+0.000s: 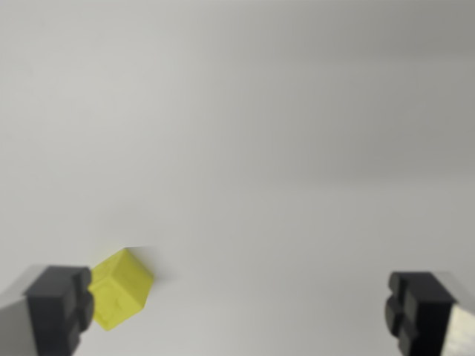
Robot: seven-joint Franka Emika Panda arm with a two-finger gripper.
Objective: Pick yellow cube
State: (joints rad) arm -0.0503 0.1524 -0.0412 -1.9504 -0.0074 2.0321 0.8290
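Approach step: end effector (237,308) spread wide, empty, above the surface (260,133). Yellow cube (120,289) sits against the wrist view's left finger; next, centre on the cube.

No text, label or number can be read anywhere, though the view is rather blurred.
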